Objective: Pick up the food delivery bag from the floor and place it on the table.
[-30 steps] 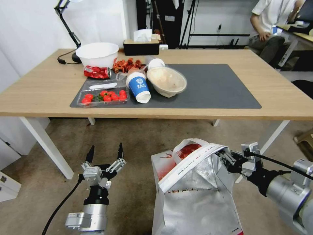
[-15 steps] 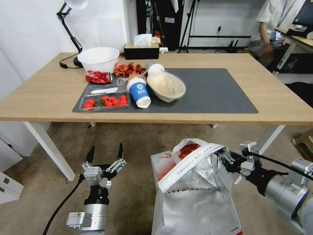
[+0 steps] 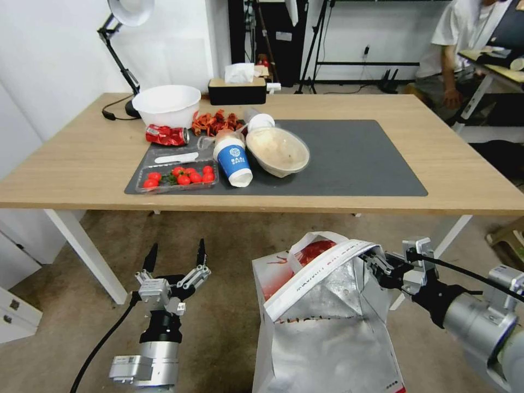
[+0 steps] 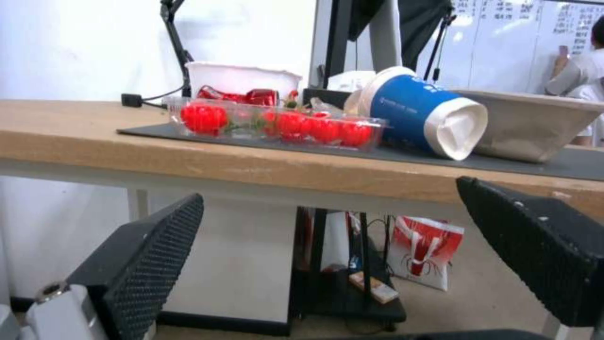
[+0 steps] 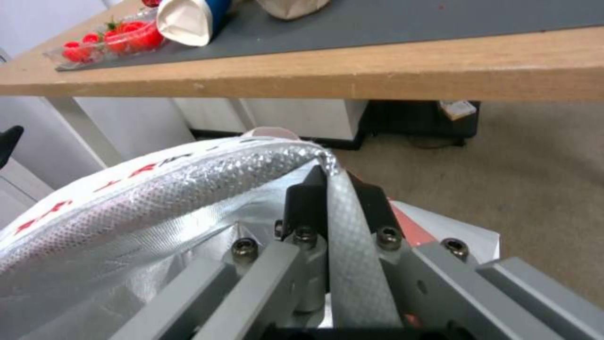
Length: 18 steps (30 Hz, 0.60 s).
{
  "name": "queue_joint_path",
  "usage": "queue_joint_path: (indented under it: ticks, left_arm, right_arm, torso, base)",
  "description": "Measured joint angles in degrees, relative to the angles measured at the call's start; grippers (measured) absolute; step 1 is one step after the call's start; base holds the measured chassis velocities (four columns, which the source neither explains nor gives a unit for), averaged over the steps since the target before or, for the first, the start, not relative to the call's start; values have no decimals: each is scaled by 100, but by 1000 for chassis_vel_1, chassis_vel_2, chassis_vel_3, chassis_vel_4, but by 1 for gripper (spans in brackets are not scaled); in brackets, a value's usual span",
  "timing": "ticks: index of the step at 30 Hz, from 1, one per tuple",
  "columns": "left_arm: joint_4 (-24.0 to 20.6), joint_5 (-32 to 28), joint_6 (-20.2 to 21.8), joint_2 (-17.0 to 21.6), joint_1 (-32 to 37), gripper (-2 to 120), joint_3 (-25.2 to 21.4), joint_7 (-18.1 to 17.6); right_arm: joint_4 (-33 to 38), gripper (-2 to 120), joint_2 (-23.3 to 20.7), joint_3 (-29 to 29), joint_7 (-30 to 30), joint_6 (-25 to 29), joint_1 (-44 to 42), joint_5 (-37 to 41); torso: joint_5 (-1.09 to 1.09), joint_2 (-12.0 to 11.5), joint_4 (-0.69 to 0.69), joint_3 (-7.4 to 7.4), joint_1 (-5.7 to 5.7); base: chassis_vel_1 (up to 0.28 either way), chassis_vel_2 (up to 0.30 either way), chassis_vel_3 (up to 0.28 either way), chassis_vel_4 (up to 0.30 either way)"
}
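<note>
Right gripper (image 3: 375, 261) is clamped on the rim of the food delivery bag (image 3: 327, 322); in the right wrist view a white foil-backed strip of the bag (image 5: 349, 236) runs between the closed fingers. The bag hangs open below and in front of the table (image 3: 71, 164), over the floor (image 3: 229, 240), silver lining exposed. Red lettering runs along the bag's white rim band; characters not legible.

Left gripper (image 3: 174, 256) waits low on the robot's left above the carpet, fingers spread apart and holding nothing, pointing toward the table edge.

On the dark grey mat (image 3: 355, 158): a blue paper cup (image 3: 233, 159) lying on its side with a small white logo, unreadable; a clear tray of cherry tomatoes (image 3: 177, 176); a crushed red can (image 3: 166, 135); a lidded bowl (image 3: 277, 150). A white bowl (image 3: 166, 105), a desk lamp (image 3: 123, 33) and a tissue box (image 3: 237, 87) stand toward the table's far side.

Carpet is grey-brown, stained. The left wrist view shows a smaller red-and-white bag (image 4: 423, 255) on the floor beyond the table.
</note>
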Motion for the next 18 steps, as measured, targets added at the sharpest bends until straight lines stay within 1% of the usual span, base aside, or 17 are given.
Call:
queue_joint_path:
  ticks: [2, 7, 13, 15, 16, 18]
  left_arm:
    - [0, 0, 5, 1, -5, 100, 4, 2]
    - [-2, -2, 20, 31, -16, 100, 1, 3]
    - [-41, -46, 111, 80, -34, 100, -28, 11]
    - [-44, -52, 114, 89, -35, 100, -33, 11]
    - [-49, -69, 118, 117, -35, 100, -51, 11]
    - [-50, -77, 118, 128, -31, 100, -54, 11]
  right_arm:
    - [0, 0, -8, -4, 7, 0, 3, 0]
    - [0, 0, -13, -4, 14, 0, 3, 0]
    - [0, 0, -3, -6, 28, 0, 7, 5]
    - [0, 0, -3, -7, 30, 0, 8, 6]
    - [0, 0, 4, -14, 33, -2, 8, 7]
    - [0, 0, 12, -20, 34, -2, 7, 5]
  torso:
    - [0, 77, 0, 46, 31]
    - [0, 170, 0, 98, 72]
    - [0, 354, 0, 209, 145]
    - [0, 368, 0, 218, 151]
    - [0, 425, 0, 253, 174]
    - [0, 455, 0, 268, 188]
  base:
    - [0, 0, 0, 0]
    - [0, 0, 0, 0]
    - [0, 0, 0, 0]
    - [0, 0, 0, 0]
    - [0, 0, 0, 0]
    - [0, 0, 0, 0]
